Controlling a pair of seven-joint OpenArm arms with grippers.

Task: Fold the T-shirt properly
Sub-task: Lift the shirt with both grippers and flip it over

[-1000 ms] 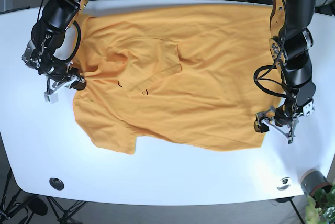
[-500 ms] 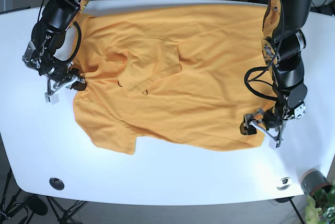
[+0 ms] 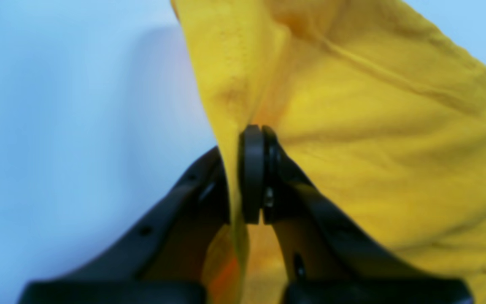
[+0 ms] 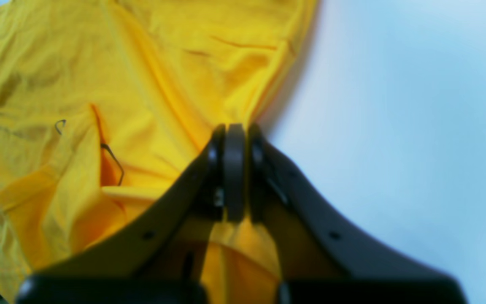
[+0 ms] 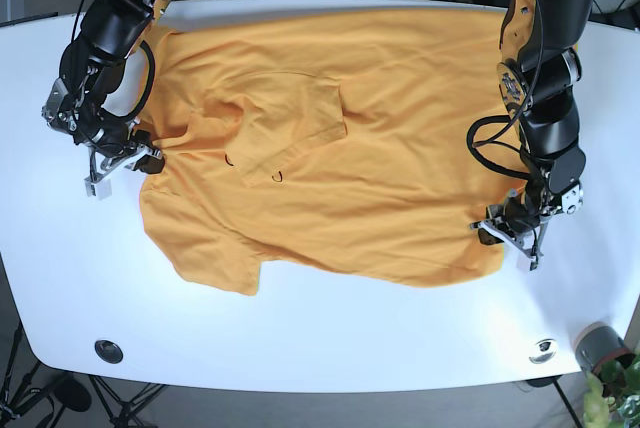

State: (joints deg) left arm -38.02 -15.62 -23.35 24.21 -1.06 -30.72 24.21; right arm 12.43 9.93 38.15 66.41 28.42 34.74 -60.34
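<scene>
The orange T-shirt lies spread out on the white worktop, but it is bumpy, with one sleeve folded onto its chest.

The left gripper is at the shirt's bottom corner. Its jaws are closed tight and a bit of the yellow cloth edge is pinched between them. The right gripper is at the other end, near the neck and shoulder. Its jaws are closed too, and cloth sits under and around them. The wrist picture is blurry, so I think it is pinching the shirt, but I am not fully sure.

The step now looks like grabbing both ends to lift and fold the shirt.

To do it well, both arms should go up together and at the same speed. The cloth between them should stay smooth, not saggy and not pulled too hard. If one side slips out, the fold will be crooked.
</scene>
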